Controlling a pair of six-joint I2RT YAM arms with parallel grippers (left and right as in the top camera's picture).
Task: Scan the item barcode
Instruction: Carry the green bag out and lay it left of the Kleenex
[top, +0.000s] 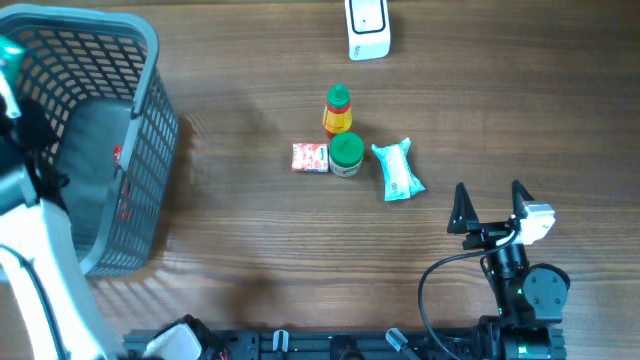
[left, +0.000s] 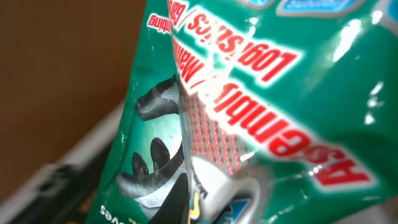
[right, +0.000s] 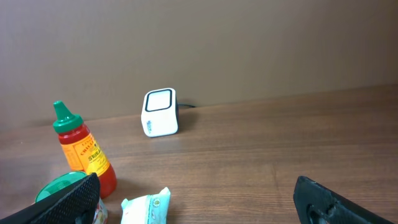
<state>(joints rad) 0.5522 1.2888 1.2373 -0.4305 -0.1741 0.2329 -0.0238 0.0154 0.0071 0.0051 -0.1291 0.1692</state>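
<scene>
By the grey basket (top: 130, 160) on the bench (top: 250, 250), the left gripper is clamped on a glossy green packet (left: 267, 112) with red lettering, while a sauce bottle (top: 338, 110), jar (top: 346, 154), red box (top: 309, 157) and blue pouch (top: 398, 172) lie between the wide-open right gripper (top: 492, 205) and the white scanner (top: 367, 28).

The overhead camera is looking straight down from well above, taking in the whole wooden surface (top: 250, 230), with the basket (top: 150, 150) at its left edge and the scanner (top: 367, 30) at the far edge. The right wrist camera is sitting low behind the right gripper (right: 196, 182), facing level across the surface toward the far wall, and is sharing the scanner and the sauce bottle (right: 81, 149) with the overhead view. The left wrist camera is sitting so close to a green packet (left: 261, 112) that its readable print is filling about the right two-thirds of the frame.
</scene>
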